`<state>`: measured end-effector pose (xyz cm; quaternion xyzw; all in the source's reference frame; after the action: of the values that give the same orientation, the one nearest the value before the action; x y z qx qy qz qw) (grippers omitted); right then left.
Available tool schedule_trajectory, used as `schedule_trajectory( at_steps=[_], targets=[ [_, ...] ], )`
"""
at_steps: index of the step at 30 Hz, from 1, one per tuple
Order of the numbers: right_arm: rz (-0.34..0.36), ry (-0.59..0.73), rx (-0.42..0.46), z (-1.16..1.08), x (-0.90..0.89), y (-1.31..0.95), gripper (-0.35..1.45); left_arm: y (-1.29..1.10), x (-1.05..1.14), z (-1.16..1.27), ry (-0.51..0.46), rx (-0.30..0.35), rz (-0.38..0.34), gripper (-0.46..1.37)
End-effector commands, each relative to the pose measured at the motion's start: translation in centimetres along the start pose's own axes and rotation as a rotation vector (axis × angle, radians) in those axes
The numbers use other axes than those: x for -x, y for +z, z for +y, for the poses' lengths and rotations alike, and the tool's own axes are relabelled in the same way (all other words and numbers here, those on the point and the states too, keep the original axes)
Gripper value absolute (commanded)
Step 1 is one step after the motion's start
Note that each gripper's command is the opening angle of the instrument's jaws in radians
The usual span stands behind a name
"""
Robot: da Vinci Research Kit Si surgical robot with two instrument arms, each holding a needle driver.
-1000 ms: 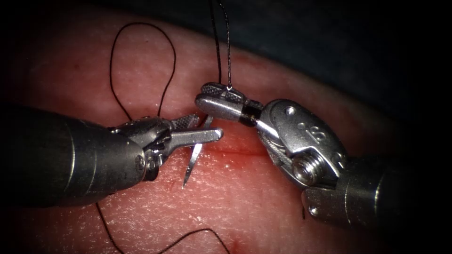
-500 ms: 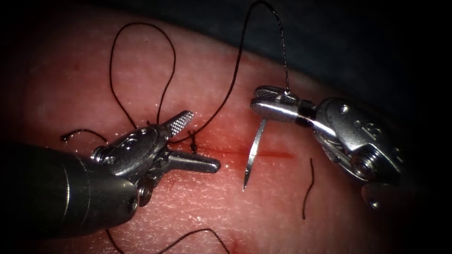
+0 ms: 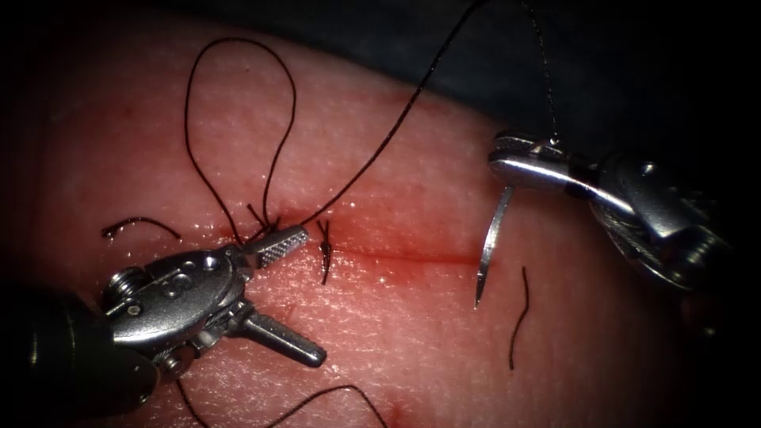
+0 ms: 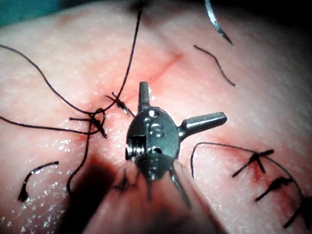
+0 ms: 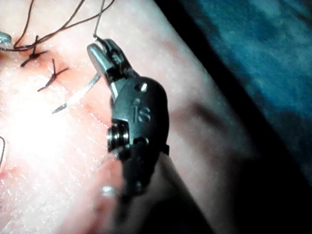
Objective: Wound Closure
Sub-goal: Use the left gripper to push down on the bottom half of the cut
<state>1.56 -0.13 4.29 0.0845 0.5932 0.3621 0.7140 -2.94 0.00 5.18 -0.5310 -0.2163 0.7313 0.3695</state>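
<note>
Steel needle (image 3: 490, 242) clamped in right tool (image 3: 515, 162), clear of tissue (image 3: 412, 333); left tool (image 3: 289, 293) wide, empty.

Dark teal cloth (image 3: 602, 71) beyond the far edge, behind everything.

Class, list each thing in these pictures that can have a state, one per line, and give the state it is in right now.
Left tool: jaws wide open, holding nothing.
Right tool: jaws shut on the needle near its thread end.
Needle: held above the tissue, point down, not in it.
Thread: runs from the stitch near the cut's left end up to the needle.
Cut: partly stitched, open to the right of the knot.
Cut end of thread: lying loose on the tissue.
</note>
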Motion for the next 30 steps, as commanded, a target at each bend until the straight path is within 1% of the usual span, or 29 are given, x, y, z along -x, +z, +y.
schedule_trajectory(
  at_steps=[1,2,5,6,8,9,10,11,13,15,17,19,22,24,27,30],
  targets=[
    [-0.005,-0.012,0.003,0.02,-0.02,-0.02,-0.35,0.00,0.00,-0.03,0.044,-0.019,-0.025,1.15],
    [-0.005,-0.028,-0.001,0.04,-0.03,-0.03,-0.35,0.02,-0.01,-0.02,0.080,-0.030,-0.033,1.13],
    [-0.005,-0.068,-0.016,0.06,-0.07,-0.06,-0.35,0.06,-0.02,-0.03,0.133,-0.049,-0.028,1.01],
    [-0.005,-0.090,-0.020,0.07,-0.09,-0.08,-0.35,0.08,-0.03,-0.04,0.151,-0.059,-0.026,0.94],
    [-0.006,-0.146,-0.028,0.07,-0.16,-0.12,-0.35,0.12,-0.03,-0.05,0.198,-0.088,-0.025,0.70],
    [-0.006,-0.151,-0.032,0.06,-0.17,-0.14,-0.35,0.13,-0.03,-0.05,0.210,-0.095,-0.028,0.64],
    [-0.006,-0.167,-0.036,0.06,-0.20,-0.15,-0.35,0.15,-0.02,-0.06,0.229,-0.111,-0.032,0.47],
    [-0.009,-0.188,-0.042,0.04,-0.25,-0.19,-0.35,0.18,0.00,-0.07,0.254,-0.130,-0.044,0.37],
    [-0.007,-0.197,-0.044,0.02,-0.29,-0.22,-0.35,0.23,0.00,-0.09,0.292,-0.145,-0.076,0.34],
    [-0.005,-0.223,-0.044,0.00,-0.35,-0.25,-0.35,0.28,-0.01,-0.14,0.335,-0.163,-0.129,0.36],
    [-0.005,-0.228,-0.045,-0.02,-0.37,-0.25,-0.35,0.30,-0.04,-0.17,0.357,-0.174,-0.145,0.36],
    [-0.005,-0.240,-0.045,-0.04,-0.37,-0.26,-0.35,0.31,-0.10,-0.23,0.375,-0.182,-0.148,0.35],
    [-0.003,-0.258,-0.043,-0.04,-0.37,-0.26,-0.35,0.30,-0.16,-0.31,0.382,-0.183,-0.148,0.40],
    [-0.003,-0.264,-0.043,-0.05,-0.37,-0.26,-0.35,0.29,-0.16,-0.35,0.387,-0.182,-0.148,0.47],
    [0.001,-0.277,-0.051,-0.06,-0.36,-0.27,-0.35,0.25,-0.14,-0.46,0.389,-0.175,-0.148,0.68],
    [0.001,-0.289,-0.051,-0.07,-0.36,-0.27,-0.35,0.21,-0.11,-0.47,0.390,-0.163,-0.148,0.68]
  ],
)
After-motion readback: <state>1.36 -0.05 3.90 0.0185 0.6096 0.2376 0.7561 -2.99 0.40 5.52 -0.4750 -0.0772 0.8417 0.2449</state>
